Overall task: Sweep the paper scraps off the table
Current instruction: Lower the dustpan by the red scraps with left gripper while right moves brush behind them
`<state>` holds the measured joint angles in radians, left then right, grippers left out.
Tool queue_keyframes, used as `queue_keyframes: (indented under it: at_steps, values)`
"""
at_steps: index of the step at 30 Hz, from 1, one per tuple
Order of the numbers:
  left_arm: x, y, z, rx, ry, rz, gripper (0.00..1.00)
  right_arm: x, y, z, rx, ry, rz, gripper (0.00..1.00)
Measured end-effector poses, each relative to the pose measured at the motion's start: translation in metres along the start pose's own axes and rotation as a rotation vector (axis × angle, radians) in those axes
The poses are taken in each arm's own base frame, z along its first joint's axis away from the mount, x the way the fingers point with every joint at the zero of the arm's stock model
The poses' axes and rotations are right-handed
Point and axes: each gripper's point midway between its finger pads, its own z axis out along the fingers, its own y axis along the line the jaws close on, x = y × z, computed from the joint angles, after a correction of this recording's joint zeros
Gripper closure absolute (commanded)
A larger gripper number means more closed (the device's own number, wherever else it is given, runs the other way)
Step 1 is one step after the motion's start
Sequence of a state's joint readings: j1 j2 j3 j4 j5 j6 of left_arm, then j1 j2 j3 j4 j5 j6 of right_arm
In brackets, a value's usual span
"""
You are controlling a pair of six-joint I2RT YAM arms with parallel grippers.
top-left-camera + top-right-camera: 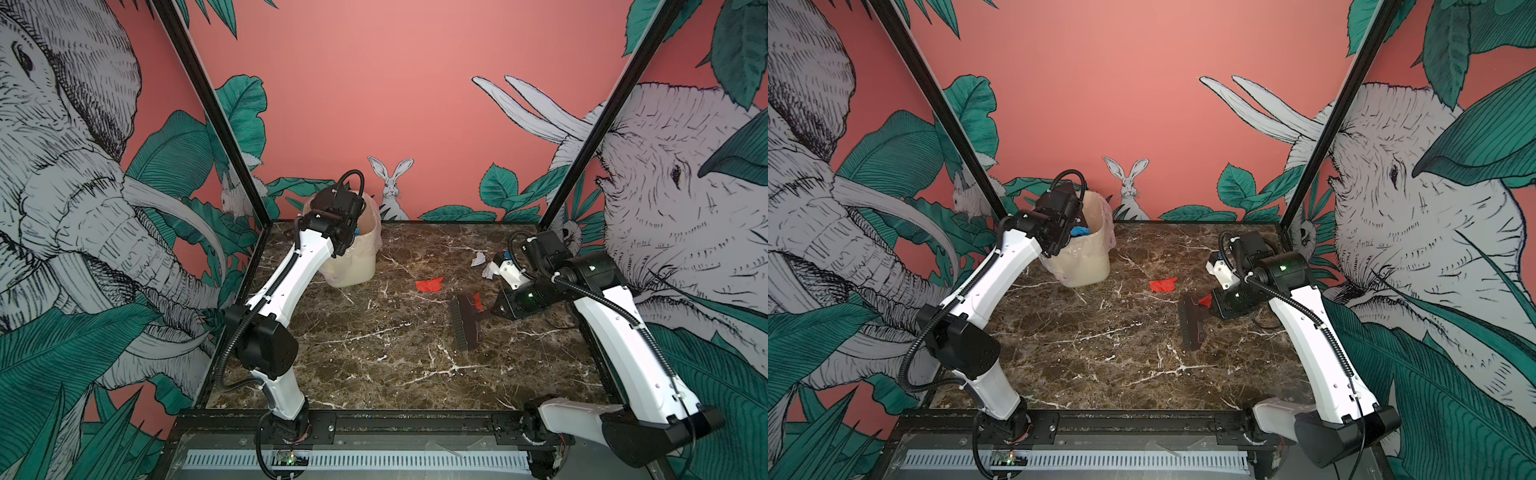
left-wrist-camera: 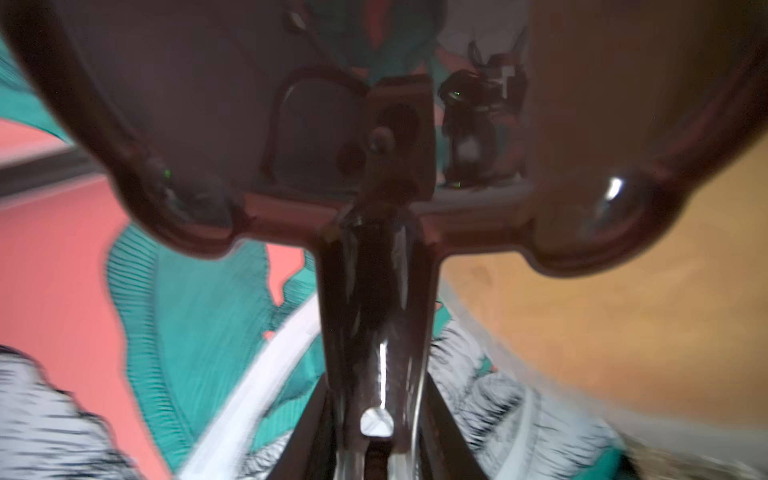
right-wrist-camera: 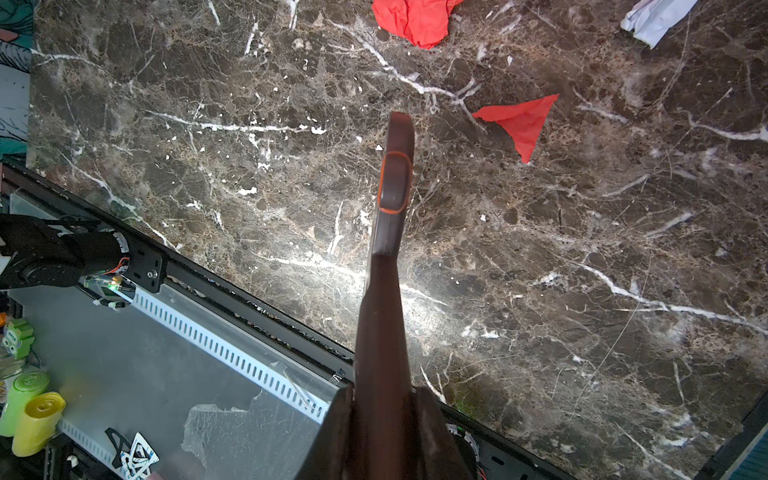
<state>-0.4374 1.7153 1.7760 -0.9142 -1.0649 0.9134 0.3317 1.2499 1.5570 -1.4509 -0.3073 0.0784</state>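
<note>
Dumping step, likely: left gripper [image 2: 376, 432] clamped on dustpan [image 2: 208, 124] handle, pan tipped over bin [image 1: 357, 266]. Right gripper [image 3: 384, 415] closed round brush [image 1: 465, 326] handle. Paper scraps [image 1: 429, 285] on table [image 1: 374, 353]: red just beside brush, red and white farther off. Next: lower pan beside brush, sweep scraps in.

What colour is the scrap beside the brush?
The scrap is red, clearest in the right wrist view.
</note>
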Motion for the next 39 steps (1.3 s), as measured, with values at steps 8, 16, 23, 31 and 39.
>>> queue_keyframes:
  at_steps: [8,16,23,31,39]
  values:
    - [-0.001,0.036,-0.010,-0.150,-0.010,0.043,1.00,0.000,0.000,0.000,0.000,0.001,0.000,1.00]
    - [0.010,0.050,-0.018,-0.199,-0.008,0.030,1.00,-0.002,0.001,-0.004,0.000,-0.011,-0.003,1.00]
    - [0.019,0.062,-0.028,-0.192,-0.041,-0.095,1.00,-0.002,-0.005,-0.004,0.038,-0.010,-0.004,1.00]
    - [0.037,0.092,-0.080,-0.154,-0.195,-0.384,1.00,-0.002,-0.037,-0.010,0.224,0.008,-0.032,1.00]
    - [0.018,0.068,-0.138,0.045,-0.427,-0.557,1.00,-0.014,-0.072,-0.010,0.423,0.057,-0.073,1.00]
